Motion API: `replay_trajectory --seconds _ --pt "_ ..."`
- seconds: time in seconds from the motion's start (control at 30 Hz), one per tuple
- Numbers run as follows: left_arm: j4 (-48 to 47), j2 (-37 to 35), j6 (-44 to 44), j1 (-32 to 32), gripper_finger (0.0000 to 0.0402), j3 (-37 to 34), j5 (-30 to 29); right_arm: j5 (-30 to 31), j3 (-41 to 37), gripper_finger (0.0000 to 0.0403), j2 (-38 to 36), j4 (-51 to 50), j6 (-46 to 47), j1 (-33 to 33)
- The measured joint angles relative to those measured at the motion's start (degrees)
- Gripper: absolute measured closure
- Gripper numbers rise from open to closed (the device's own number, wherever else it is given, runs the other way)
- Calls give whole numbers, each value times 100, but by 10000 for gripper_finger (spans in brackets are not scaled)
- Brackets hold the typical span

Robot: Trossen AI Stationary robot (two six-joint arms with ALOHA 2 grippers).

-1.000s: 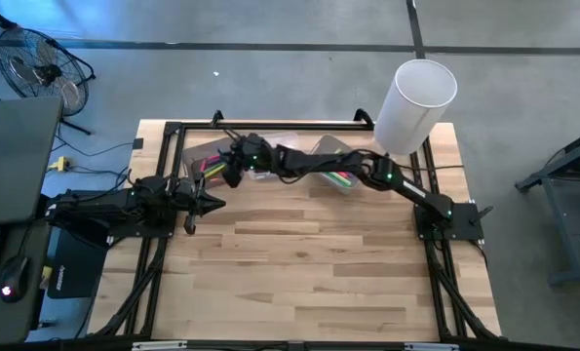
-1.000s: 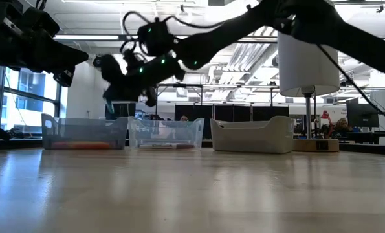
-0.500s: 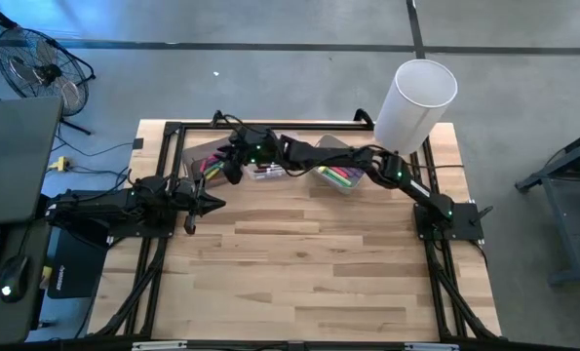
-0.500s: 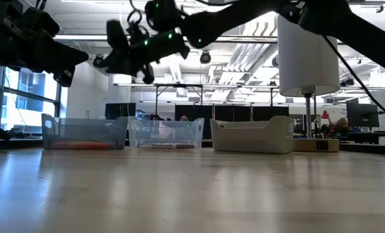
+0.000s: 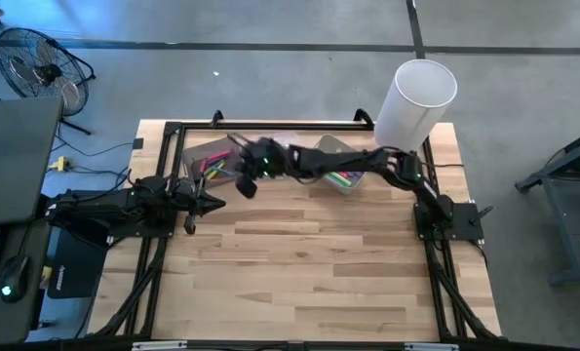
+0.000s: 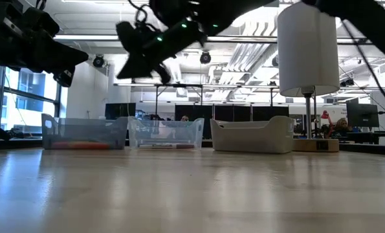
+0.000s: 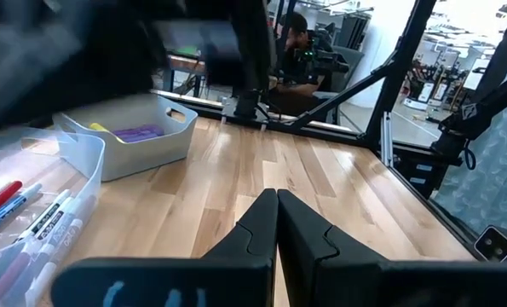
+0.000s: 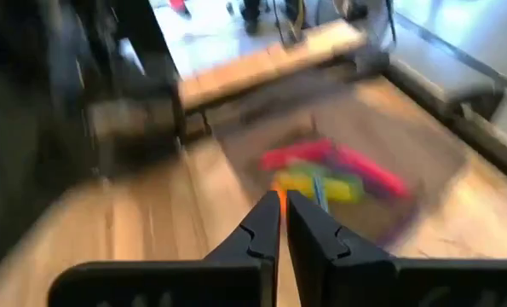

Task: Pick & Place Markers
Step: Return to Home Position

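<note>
markers (image 7: 138,134): all those in view are lying inside the bins at the back of the bench (image 5: 309,263); none is showing loose on the wood.
bins: a grey bin (image 7: 172,136) is holding purple and yellow ones; a clear bin (image 7: 87,183) beside it is holding white-barrelled ones.
right hand (image 5: 244,181): hovering high above the bench just in front of the bins, fingers nearly touching, carrying nothing.
left hand (image 7: 276,198): waiting near the bench's left edge, fingers pressed together, empty.
handling: probably light, stiff and smooth (round barrels are prone to rolling), so pinching mid-barrel, across the width, is looking safest.
stage: placing is looking finished, judging by the bare wood.
</note>
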Motion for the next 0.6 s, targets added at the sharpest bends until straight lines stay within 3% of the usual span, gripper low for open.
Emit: replay_trajectory --seconds 0.2,0.37,0.6 --pt "2 0 1 0 400 0 11 202 -2543 399 -1028 1679 97 344" --pt "2 0 2 0 400 0 11 488 -4802 402 -2290 3182 -479 792" --pt "2 0 0 0 400 0 11 399 -7394 402 -4557 3756 -735 1131"
